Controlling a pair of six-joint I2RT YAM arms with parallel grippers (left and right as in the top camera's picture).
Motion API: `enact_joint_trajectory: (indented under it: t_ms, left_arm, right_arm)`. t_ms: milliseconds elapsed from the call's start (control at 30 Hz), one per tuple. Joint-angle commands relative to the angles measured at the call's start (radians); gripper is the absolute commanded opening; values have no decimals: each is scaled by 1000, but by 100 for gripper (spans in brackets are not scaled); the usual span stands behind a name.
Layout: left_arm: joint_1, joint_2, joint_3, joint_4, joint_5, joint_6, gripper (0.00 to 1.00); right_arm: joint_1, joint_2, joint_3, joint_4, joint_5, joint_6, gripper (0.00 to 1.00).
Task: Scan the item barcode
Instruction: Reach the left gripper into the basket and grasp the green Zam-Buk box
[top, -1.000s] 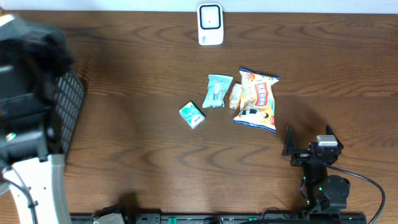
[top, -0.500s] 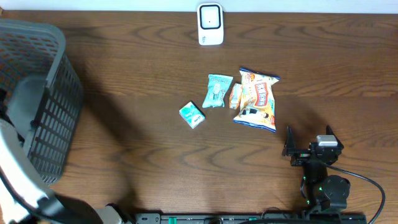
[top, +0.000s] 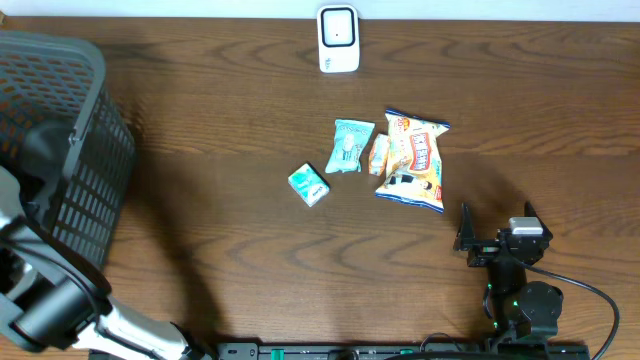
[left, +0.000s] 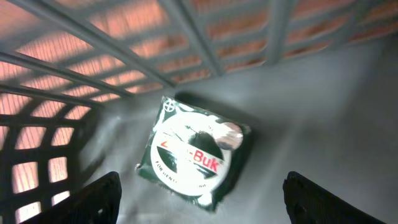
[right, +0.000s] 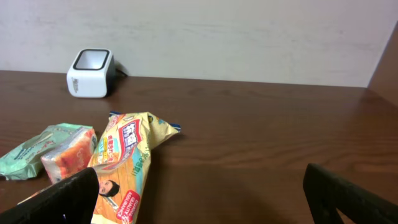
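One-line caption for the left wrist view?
Left gripper open above a green-and-white packet lying on the grey basket floor.

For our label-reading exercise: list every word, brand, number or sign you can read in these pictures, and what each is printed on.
"Buk": red letters, apparently the end of a longer word, on the dark green packet in the basket; smaller print blurred.
Yellow snack bag: print too blurred to read.
Scanner: side label too small to read.
Green packet, orange packet, small green pack: nothing legible.

Basket (top: 100, 170) cut off at the overhead's left edge; green packet (left: 193, 158) lettering blurred, partly unreadable.
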Motion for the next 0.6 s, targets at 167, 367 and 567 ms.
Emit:
enact_joint_trajectory:
  t_ms: [167,367,567]
  left_arm:
    - [23,94,-4,2,-142,18,87]
    - [83,98,-4,-3,-18,18,100]
    - [151,98,-4,-2,192,19,100]
  right_arm:
    - [11,-2,-1,-4,3,-9,99]
    - [11,-2,-1,-4,4,-9,99]
    - [11,-2,-1,-4,4,-9,99]
